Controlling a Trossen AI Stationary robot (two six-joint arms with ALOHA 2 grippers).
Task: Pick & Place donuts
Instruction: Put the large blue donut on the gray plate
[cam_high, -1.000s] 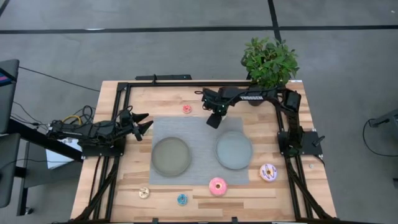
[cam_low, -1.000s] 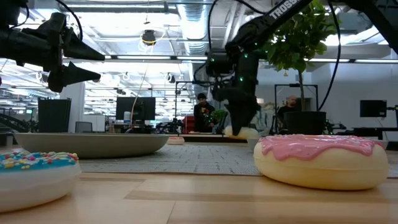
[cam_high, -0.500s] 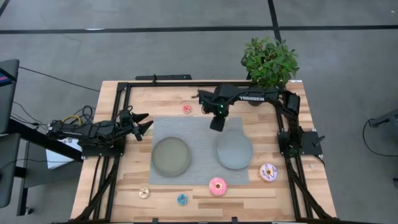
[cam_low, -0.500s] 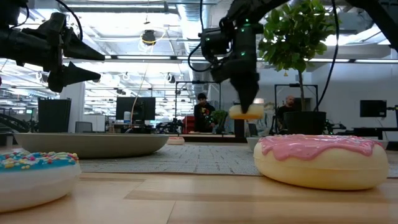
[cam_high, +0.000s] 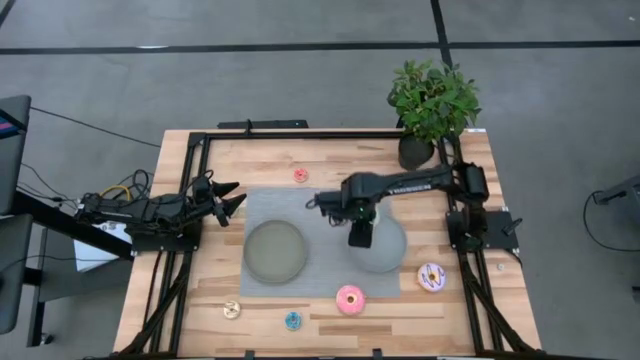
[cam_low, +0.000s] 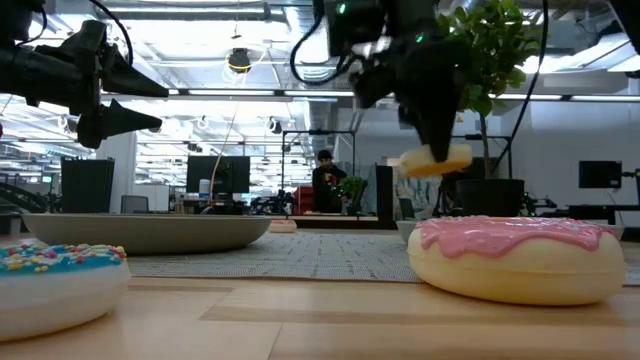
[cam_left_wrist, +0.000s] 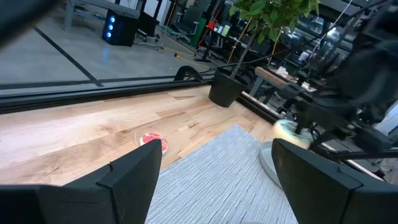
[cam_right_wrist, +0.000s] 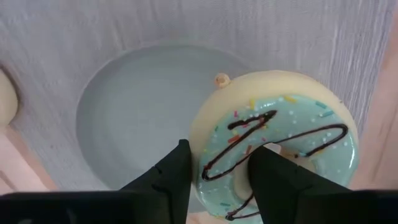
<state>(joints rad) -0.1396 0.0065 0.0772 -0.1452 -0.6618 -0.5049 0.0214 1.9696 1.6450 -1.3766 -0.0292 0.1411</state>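
Note:
My right gripper (cam_high: 360, 237) hovers over the right grey-green plate (cam_high: 390, 255), shut on the green-iced sprinkled donut (cam_right_wrist: 280, 143) with a dark drizzle. In the low view that donut (cam_low: 435, 160) shows its cream underside, well above the mat. My left gripper (cam_high: 232, 201) waits open at the mat's left edge, touching nothing. The tiny red donut (cam_high: 300, 175) lies on the wood beyond the mat. Along the near edge lie the pink donut (cam_high: 350, 298), the white-purple donut (cam_high: 432, 277), the tiny cream donut (cam_high: 232, 309) and the tiny blue donut (cam_high: 292, 320). The left plate (cam_high: 275, 250) holds nothing. My right gripper pinches one side of the donut's ring (cam_right_wrist: 217, 168): one finger (cam_right_wrist: 273, 180) sits at the hole, the other finger (cam_right_wrist: 171, 180) on the outer rim. The fingers come from above, pointing down. The donut is lifted clear and tilted, above the right plate.
A grey mat (cam_high: 320, 205) carries both plates. A potted plant (cam_high: 430, 100) stands at the far right corner. Black frame rails (cam_high: 300, 133) run round the table. People show in the room behind (cam_low: 325, 175).
My right gripper has carried the green-iced donut from the far part of the mat toward the near edge, ending over the right plate. The donut has risen from near mat level to well above it and now hangs tilted.

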